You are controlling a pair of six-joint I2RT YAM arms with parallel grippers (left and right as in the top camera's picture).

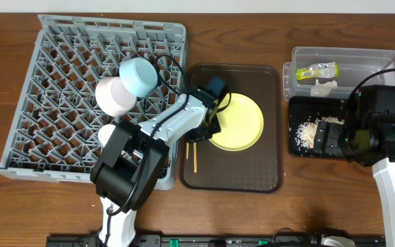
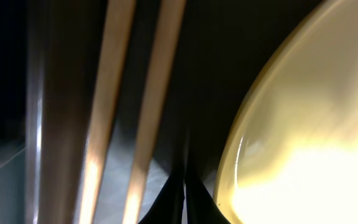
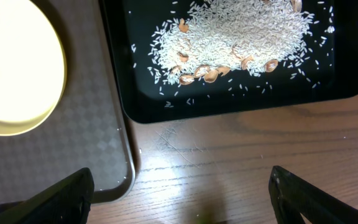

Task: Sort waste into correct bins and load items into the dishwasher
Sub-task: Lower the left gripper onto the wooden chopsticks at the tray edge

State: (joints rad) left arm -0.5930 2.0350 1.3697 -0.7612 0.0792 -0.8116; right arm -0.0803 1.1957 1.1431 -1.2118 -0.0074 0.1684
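Observation:
Thin wooden chopsticks [image 1: 192, 156] lie on the brown serving tray's left side, next to the round yellow plate [image 1: 242, 123]. My left gripper [image 1: 211, 116] is low at the plate's left rim. In the left wrist view its fingers [image 2: 184, 199] are shut and empty, between the chopsticks [image 2: 107, 112] and the plate [image 2: 309, 124]. My right gripper [image 3: 179, 193] is open and empty over bare wood beside the black tray [image 3: 229, 93], which holds rice crumbs [image 3: 241, 31]. The clear tub [image 1: 362, 55] holds the green-yellow wrapper [image 1: 317, 70] and white tissue [image 1: 324, 86].
The grey dish rack [image 1: 60, 89] at the left holds a light blue bowl [image 1: 139, 75], a white bowl [image 1: 115, 96] and a small white cup [image 1: 108, 132]. The brown serving tray [image 1: 266, 171] sits between the rack and the black tray [image 1: 304, 106].

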